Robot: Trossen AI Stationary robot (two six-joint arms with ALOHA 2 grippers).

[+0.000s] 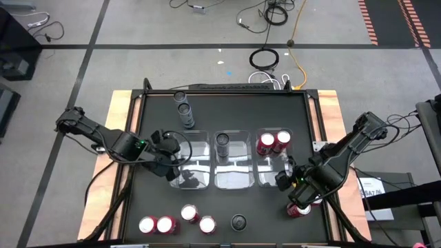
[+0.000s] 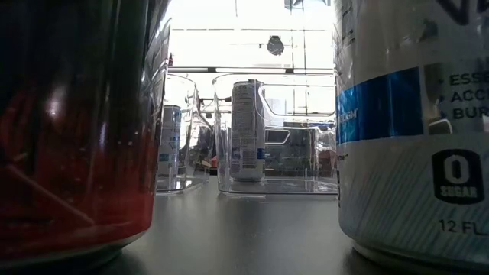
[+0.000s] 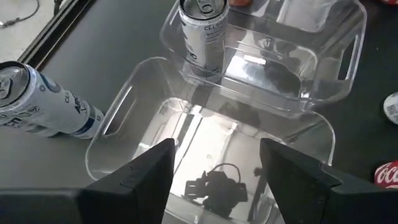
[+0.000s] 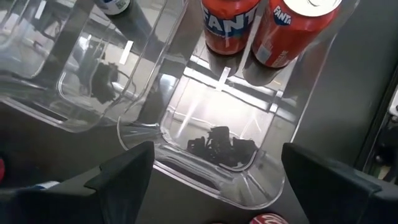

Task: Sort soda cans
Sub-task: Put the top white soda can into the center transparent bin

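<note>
- Left pincer (image 3: pixel 214 171) over the clear plastic left bin (image 1: pixel 191 180), fingers spread, holding nothing
- Right pincer (image 4: pixel 214 180) wide open, empty, at the right bin (image 1: pixel 272 176)
- Two glossy red cans (image 1: pixel 273 142) in the right bin, one slim silver can (image 1: pixel 222 142) in the middle bin (image 1: pixel 231 178)
- More cans (image 1: pixel 176 222) along the matte black desk's (image 1: pixel 227 110) near edge

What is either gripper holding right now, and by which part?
Nothing. The left gripper is open and empty above the left clear bin; the right gripper is open and empty above the right clear bin.
</note>
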